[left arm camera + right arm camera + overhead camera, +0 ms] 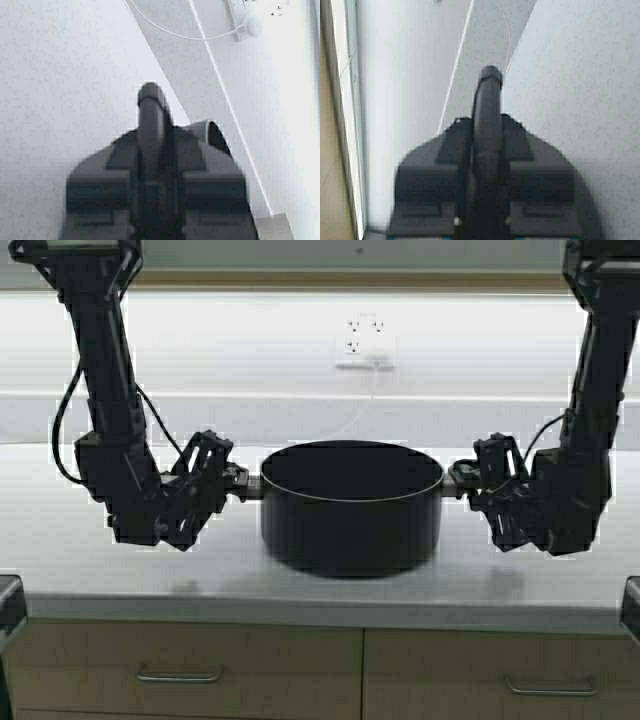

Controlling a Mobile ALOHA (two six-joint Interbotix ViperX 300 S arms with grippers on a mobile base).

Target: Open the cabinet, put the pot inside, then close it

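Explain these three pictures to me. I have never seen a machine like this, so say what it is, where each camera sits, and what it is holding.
This is a wheeled robot with two jointed black arms. The wide picture comes from a camera on its frame, looking forward and down at a pale countertop with drawer fronts below it and a wall socket with a white cord behind. The other two pictures come from cameras on each wrist. A wide black pot with no lid is held between the arms. The left hand is shut on one side handle, the right hand on the other. Each wrist picture shows that arm's own fingers clamped around a handle, with the counter and wall beyond.
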